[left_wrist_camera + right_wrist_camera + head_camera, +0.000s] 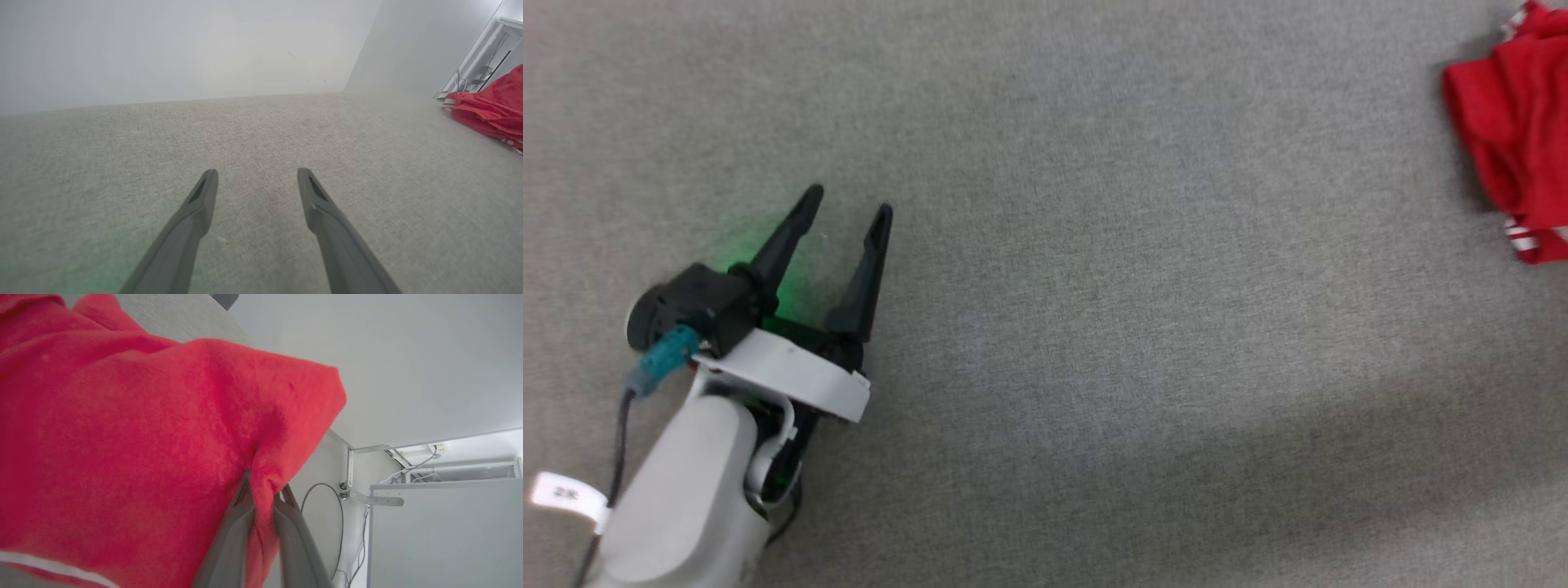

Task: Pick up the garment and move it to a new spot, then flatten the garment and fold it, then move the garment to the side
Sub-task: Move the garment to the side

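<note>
Right hand point(263, 494) pinches fold of large red jersey garment point(122, 437), bunched toward far right edge of grey fabric-covered counter point(1094, 327). Left hand point(848, 202) open, empty, low over counter's left part. Step, likely: pick-up and relocation. Next move calls for letting go of cloth.

The garment point(1515, 139), far right, is bright red, with red-and-white striped trim point(1525, 238). The surface point(1094, 327) is flecked grey, with a green glow point(739, 237) at near left. The left gripper point(848, 202) has black fingers point(783, 243), a white collar point(792, 371), a teal plug point(666, 357) and a pale grey forearm point(686, 498). The wall point(163, 49) is white.
</note>
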{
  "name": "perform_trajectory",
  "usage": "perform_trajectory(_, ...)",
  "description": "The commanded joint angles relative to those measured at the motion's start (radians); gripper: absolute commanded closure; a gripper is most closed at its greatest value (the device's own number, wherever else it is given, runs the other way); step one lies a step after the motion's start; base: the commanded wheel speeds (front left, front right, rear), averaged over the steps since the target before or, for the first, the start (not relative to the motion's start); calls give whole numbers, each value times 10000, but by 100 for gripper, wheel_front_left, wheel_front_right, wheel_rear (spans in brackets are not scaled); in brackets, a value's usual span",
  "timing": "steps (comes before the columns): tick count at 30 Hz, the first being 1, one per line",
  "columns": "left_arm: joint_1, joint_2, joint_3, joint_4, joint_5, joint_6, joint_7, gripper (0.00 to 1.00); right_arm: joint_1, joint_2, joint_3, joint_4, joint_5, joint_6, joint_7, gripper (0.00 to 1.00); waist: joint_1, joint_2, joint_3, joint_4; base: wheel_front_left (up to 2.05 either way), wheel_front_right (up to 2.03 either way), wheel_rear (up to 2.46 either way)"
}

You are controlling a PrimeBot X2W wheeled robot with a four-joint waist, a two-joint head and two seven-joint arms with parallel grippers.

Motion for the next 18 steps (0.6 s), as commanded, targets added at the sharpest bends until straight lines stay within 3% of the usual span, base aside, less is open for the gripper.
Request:
perform_trajectory(1,-194,40,-77,70,-41,-30,14,0,-228,12,-128,286,-366,-16,-155,100,0,0,381,-151,0,0,0)
perform_trajectory(8,-383,154,-358,153,-171,-24,26,0,-544,172,-432,1468,-1830,-16,-498,100,0,0,716,-21,0,0,0)
perform_trajectory(18,-525,265,-570,300,-368,-1,60,0,-298,1414,-1375,3192,-2530,-16,-512,100,0,0,1009,436,0,0,0)
